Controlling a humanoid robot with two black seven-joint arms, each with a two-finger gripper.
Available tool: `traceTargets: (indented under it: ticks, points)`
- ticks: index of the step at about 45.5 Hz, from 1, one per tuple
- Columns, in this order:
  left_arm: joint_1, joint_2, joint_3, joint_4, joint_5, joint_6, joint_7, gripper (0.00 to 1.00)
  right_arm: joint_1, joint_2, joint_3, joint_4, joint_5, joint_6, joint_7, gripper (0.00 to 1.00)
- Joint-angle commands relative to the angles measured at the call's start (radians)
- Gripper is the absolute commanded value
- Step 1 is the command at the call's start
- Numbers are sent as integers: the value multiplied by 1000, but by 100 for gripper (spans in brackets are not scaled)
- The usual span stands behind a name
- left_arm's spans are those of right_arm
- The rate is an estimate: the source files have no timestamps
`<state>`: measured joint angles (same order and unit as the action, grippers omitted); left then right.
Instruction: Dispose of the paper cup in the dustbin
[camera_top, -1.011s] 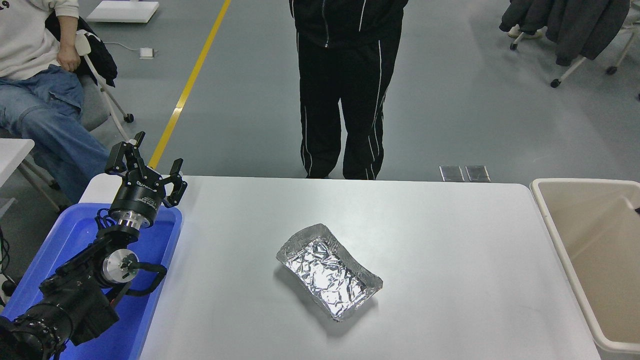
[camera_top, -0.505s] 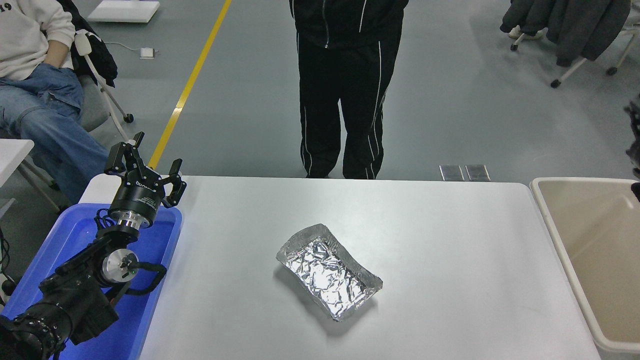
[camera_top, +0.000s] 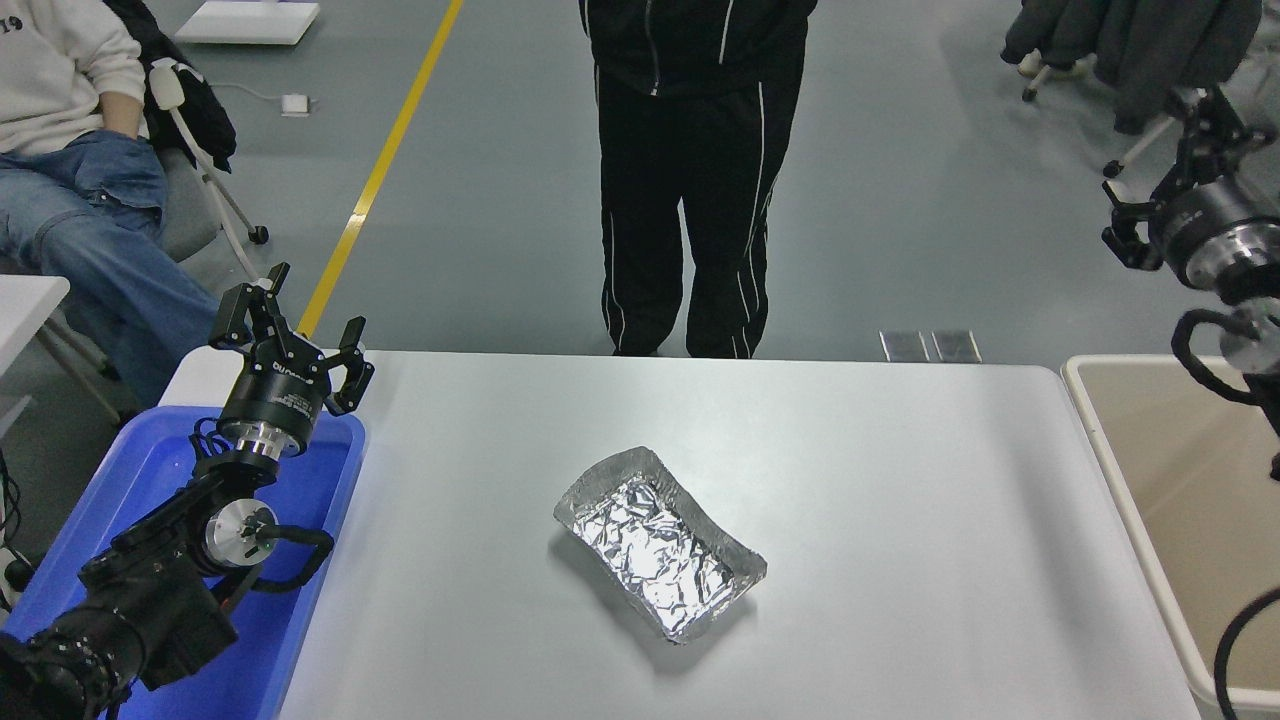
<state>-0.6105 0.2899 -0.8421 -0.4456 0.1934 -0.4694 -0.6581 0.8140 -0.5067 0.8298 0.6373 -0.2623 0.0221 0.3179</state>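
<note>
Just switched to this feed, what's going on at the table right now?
Nothing is being held. The right gripper is raised at the right edge, above the far end of the beige dustbin, with its fingers spread and nothing between them. No paper cup is visible on the table or in the visible part of the bin. A foil pouch sits alone mid-table. The left gripper is parked open over the blue tray. A person stands at the far side.
</note>
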Motion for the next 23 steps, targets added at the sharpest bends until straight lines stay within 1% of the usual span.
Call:
traceTargets:
  ticks: [1,4,10,23]
  points:
    - [1,0,0,1,0,0,0,100,-159,71,72,39,0,1,145,99]
    - [0,0,0,1,0,0,0,100,-185,85,72,39,0,1,165,99]
    - [0,0,0,-1,0,0,0,100,-223,97,74,44,0,4,168,99]
    - [0,0,0,-1,0,0,0,100,-240,94,75,85,-2,1,168,99]
